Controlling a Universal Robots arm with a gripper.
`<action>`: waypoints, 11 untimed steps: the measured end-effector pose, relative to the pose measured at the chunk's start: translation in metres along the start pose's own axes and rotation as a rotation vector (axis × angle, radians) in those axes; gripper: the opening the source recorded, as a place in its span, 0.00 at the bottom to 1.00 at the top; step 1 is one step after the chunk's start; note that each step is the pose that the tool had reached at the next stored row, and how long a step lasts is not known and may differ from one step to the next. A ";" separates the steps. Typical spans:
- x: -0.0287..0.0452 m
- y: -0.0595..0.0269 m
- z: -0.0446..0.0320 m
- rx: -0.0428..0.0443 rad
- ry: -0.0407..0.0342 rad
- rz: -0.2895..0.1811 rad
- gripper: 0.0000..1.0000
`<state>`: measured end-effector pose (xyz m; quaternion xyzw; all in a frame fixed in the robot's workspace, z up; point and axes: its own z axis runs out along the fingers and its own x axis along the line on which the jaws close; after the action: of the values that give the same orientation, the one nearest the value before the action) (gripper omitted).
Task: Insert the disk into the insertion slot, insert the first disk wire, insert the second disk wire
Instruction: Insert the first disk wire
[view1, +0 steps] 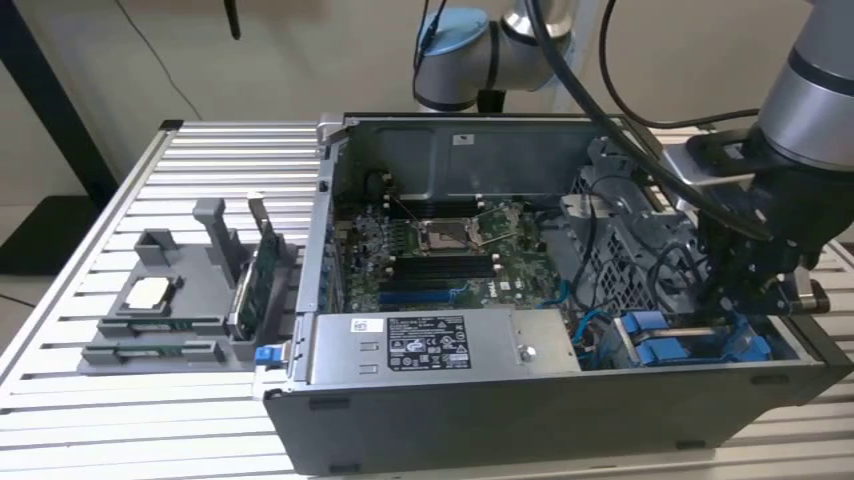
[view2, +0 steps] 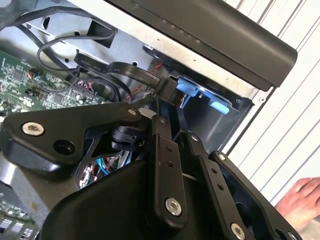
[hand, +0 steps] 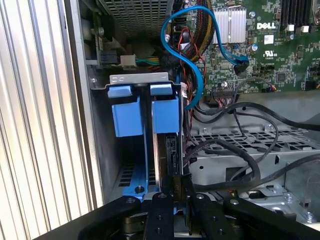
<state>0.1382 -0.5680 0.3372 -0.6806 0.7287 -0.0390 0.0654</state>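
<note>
Open PC case (view1: 534, 425) on slatted metal table (view1: 80, 420), lid off. Arm (view1: 817, 90) over case's far-right end in exterior view, gripper (view1: 734, 310) dipped into insertion slot (view1: 683, 346), the bay with blue fittings, near right corner. Grey labelled power-supply box (view1: 427, 343) along near edge, motherboard (view1: 441, 250) mid-case. Grey parts tray (view1: 200, 282) just beside case, exterior view's left.

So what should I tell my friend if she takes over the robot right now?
Gripper: shut on a black wire plug, low inside the open case, right at the drive cage.
Disk: its blue carrier sits in the insertion slot, so that step looks done.
Left: the wires. I cannot tell if the held plug is pushed home, or whether it is the first or second wire.
</note>
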 end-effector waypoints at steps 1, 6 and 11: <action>0.0000 -0.0001 0.0002 -0.0001 -0.0003 -0.001 0.19; -0.0001 -0.0019 0.0009 -0.0003 -0.0016 -0.004 0.19; 0.0002 -0.0011 0.0082 -0.0002 -0.0002 -0.007 0.19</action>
<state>0.1406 -0.5680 0.3293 -0.6833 0.7262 -0.0391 0.0652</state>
